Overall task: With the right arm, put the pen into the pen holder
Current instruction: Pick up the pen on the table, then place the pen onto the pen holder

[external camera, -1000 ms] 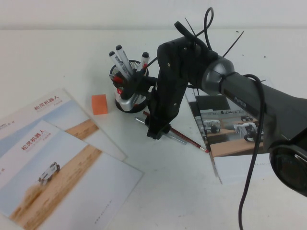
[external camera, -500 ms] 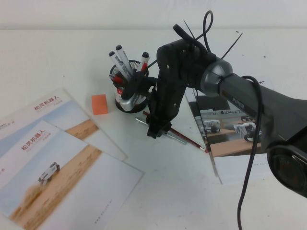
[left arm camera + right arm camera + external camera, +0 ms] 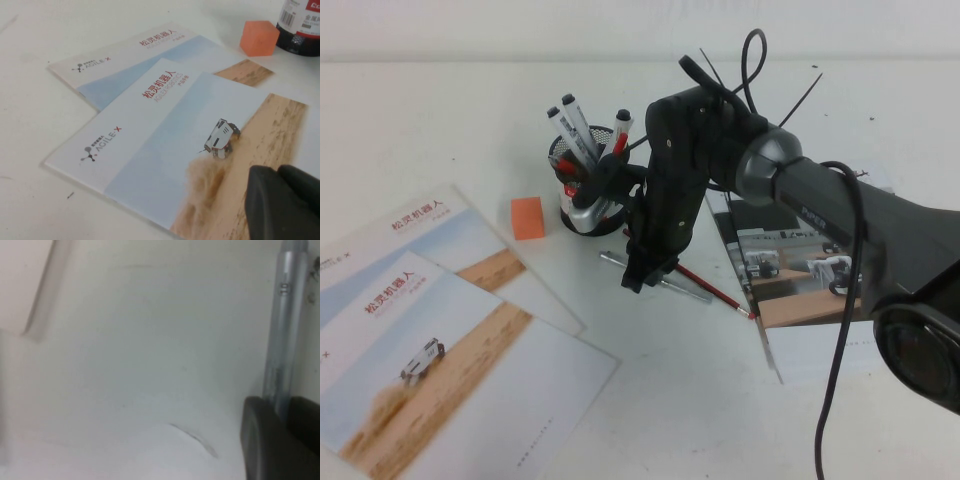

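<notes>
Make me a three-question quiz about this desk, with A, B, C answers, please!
1. Where does the orange block sit?
A. inside the pen holder
B. on the table, beside the pen holder
C. on the pencil

2. How many booklets with a sandy picture lie near the left gripper?
A. two
B. five
C. none

3. What is the right gripper doing?
A. resting on a booklet
B. holding the orange block
C. pinching the silver pen

Answers: 1 B, the block stands by the cup's base. 2 A, two overlapping booklets show in the left wrist view. 3 C, the right wrist view shows its fingers closed around the pen's barrel.
</notes>
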Controlling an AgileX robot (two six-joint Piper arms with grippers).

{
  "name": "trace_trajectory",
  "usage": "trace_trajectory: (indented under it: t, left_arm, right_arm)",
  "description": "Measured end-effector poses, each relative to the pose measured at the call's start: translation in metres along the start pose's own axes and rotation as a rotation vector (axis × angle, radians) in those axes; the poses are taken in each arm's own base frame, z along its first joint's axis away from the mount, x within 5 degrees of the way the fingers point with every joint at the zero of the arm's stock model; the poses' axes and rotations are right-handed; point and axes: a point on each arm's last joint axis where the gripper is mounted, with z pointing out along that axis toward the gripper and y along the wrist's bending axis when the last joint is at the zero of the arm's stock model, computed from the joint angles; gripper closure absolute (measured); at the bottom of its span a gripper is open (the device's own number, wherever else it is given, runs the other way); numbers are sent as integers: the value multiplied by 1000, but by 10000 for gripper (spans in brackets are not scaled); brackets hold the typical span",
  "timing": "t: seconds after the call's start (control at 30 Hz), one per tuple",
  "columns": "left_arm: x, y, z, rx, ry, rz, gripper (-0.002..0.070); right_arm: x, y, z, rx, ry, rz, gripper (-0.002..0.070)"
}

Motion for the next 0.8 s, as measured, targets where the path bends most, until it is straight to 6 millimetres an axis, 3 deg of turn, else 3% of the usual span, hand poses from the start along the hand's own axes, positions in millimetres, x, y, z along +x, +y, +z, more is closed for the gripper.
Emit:
trace_trajectory:
  t: [0.2,0.37,0.53,0.63,0.8]
  left_arm:
    - [0,0,0,0,0,0,676]
    - [0,0,0,0,0,0,676]
    - [0,0,0,0,0,0,676]
    - [0,0,0,0,0,0,676]
    - [0,0,0,0,0,0,676]
  right_arm:
    - [1,-1,-15,32,-1,82,628]
    - [-1,0,-70,86,-92,130,628]
    - [3,10,-107,66,-200,163,628]
    - [3,20,-114,53,-342,173,628]
    - [8,36,-107,140,-665,173,628]
